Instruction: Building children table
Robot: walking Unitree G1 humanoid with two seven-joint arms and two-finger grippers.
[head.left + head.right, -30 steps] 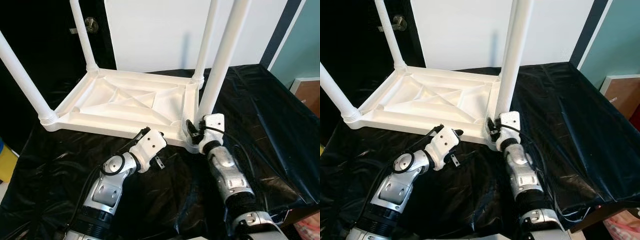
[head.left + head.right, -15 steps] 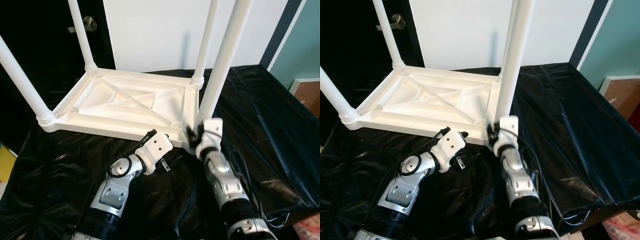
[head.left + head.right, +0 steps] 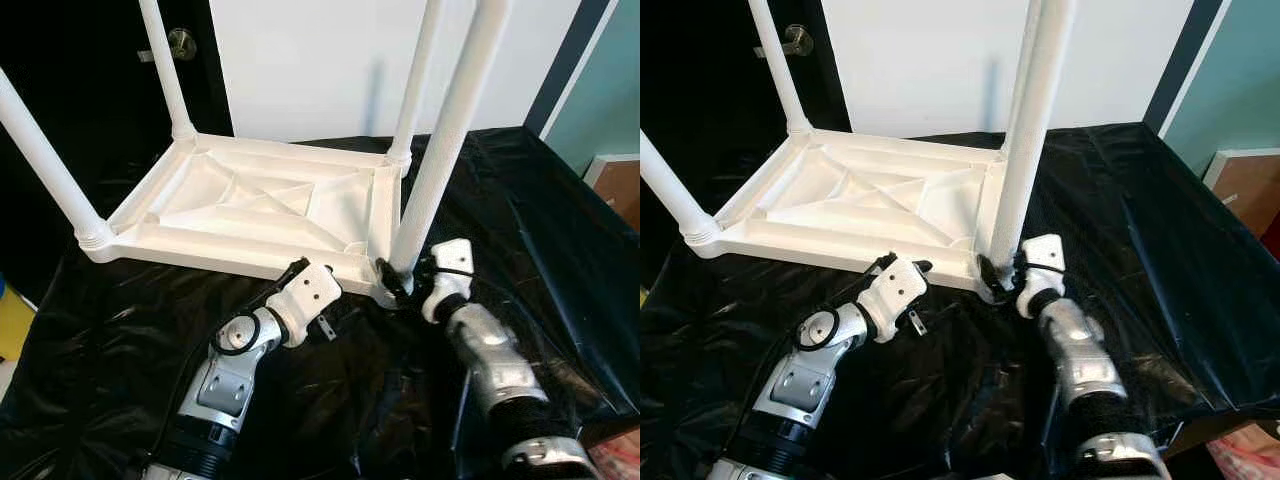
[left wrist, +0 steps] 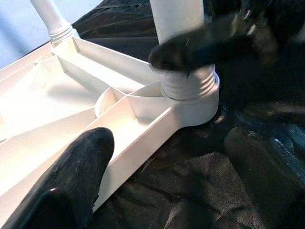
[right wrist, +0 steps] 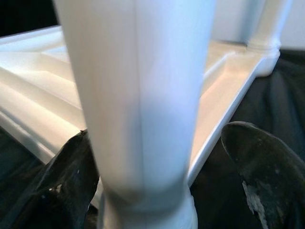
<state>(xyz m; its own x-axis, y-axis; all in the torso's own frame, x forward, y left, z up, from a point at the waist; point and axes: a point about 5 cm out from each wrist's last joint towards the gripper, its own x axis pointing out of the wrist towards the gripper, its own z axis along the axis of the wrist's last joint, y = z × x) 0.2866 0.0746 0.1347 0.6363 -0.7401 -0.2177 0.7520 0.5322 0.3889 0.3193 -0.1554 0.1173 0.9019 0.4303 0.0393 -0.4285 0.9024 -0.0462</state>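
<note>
A: Position of the table top (image 3: pixel 255 215)?

B: Lying upside down on the black sheet (image 3: pixel 520 230) that covers the work surface, ribbed underside facing up. Four white legs standing upward from the corner sockets. Dark door with a metal handle (image 3: pixel 181 43) behind the far left corner; white wall behind the rest.

A: Leg nearest the robot?

B: Near right leg (image 3: pixel 440 150), upright in its threaded socket at the near right corner. In the left wrist view the ribbed collar of the socket (image 4: pixel 188 86) sits just above the rounded corner of the top.

A: Right gripper?

B: Right gripper (image 3: pixel 402 284) low against the base of that leg, just above the socket. In the right wrist view one black finger (image 5: pixel 62 186) lies on one side of the leg (image 5: pixel 143 95), the other on the opposite side with a gap to the plastic. Spread around the leg, not pinching it.

A: Left gripper?

B: Left gripper (image 3: pixel 297 268) at the near long edge of the top, to the left of the same corner. In the left wrist view one finger (image 4: pixel 76 176) over the rim of the top, the other over the black sheet; fingers wide apart, holding nothing. Contact with the rim: cannot tell.
</note>
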